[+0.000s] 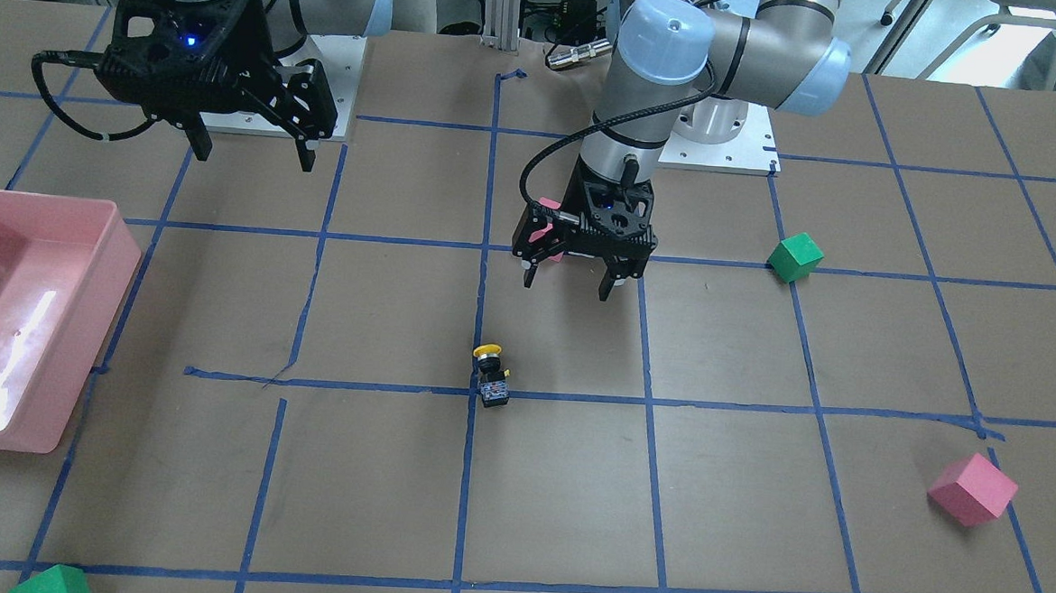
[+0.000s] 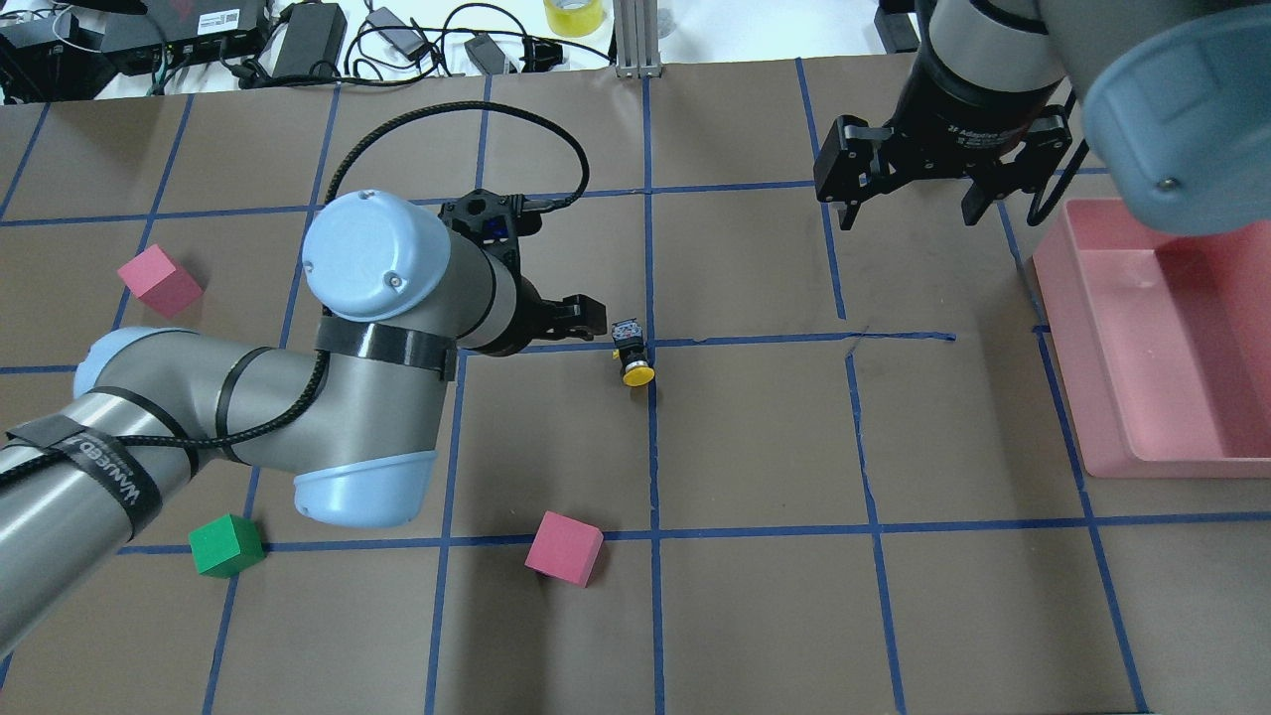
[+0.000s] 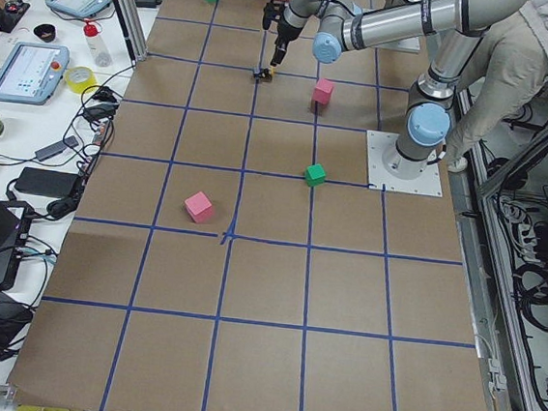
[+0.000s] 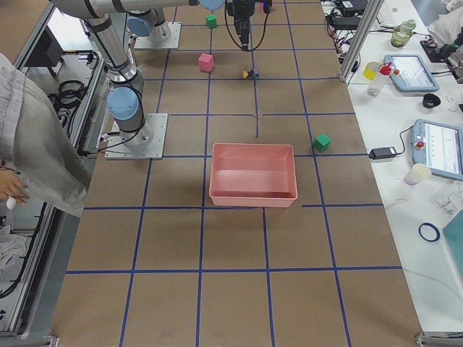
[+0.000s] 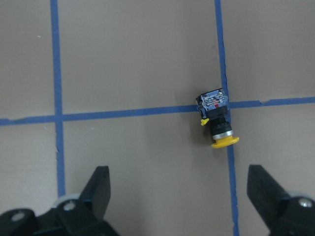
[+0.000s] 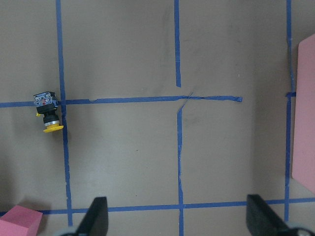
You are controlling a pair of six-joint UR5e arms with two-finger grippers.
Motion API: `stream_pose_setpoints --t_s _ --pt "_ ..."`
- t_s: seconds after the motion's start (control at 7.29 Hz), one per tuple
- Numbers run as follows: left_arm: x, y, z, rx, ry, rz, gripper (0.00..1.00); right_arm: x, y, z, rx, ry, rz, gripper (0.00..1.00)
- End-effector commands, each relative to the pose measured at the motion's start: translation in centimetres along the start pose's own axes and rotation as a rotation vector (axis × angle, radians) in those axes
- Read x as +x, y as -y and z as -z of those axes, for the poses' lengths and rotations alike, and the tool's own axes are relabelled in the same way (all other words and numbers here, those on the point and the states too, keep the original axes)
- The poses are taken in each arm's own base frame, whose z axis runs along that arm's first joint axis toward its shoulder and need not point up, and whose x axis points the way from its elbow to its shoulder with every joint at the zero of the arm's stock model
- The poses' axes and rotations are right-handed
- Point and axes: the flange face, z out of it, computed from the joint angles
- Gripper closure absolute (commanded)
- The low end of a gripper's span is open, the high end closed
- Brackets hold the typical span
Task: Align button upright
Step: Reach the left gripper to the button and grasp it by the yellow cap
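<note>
The button (image 1: 490,375) lies on its side on a blue tape crossing at mid-table, yellow cap toward the robot. It also shows in the overhead view (image 2: 631,353), the left wrist view (image 5: 217,118) and the right wrist view (image 6: 47,114). My left gripper (image 1: 572,283) is open and empty, hovering above the table just on the robot's side of the button and not touching it; its fingers (image 5: 101,189) frame the bottom of the wrist view. My right gripper (image 1: 251,151) is open and empty, held high near the pink tray, far from the button.
A pink tray (image 1: 89,219) stands well in from the table's edge on my right side. A green cube (image 1: 795,256), a pink cube (image 1: 972,489) and another green cube (image 1: 52,583) lie around. One pink cube (image 2: 564,548) sits near the left arm's elbow.
</note>
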Motion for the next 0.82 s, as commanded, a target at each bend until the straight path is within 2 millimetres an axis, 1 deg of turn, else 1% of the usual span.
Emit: stream_pose_setpoints --t_s 0.0,0.14,0.27,0.41,0.55,0.69 --pt "3.4 -1.9 -2.8 0.016 0.027 0.139 0.00 0.3 0.0 -0.1 -0.004 -0.011 -0.003 0.00" --pt "3.8 -1.7 -4.2 0.056 0.023 0.134 0.00 0.4 0.1 -0.1 -0.006 -0.012 -0.006 0.00" --pt "4.5 -1.9 -5.7 0.099 0.028 0.114 0.02 0.4 0.0 -0.1 -0.007 -0.012 -0.006 0.00" --pt "5.7 -2.7 -7.5 0.135 0.036 0.083 0.03 0.4 0.0 -0.1 -0.009 -0.012 -0.006 0.00" --pt "6.4 -3.3 -8.4 0.152 0.042 0.059 0.03 0.3 0.0 -0.1 -0.009 -0.012 -0.005 0.00" --pt "6.7 -3.8 -9.3 0.170 0.085 0.041 0.03 0.4 0.0 -0.1 -0.009 -0.012 -0.006 0.00"
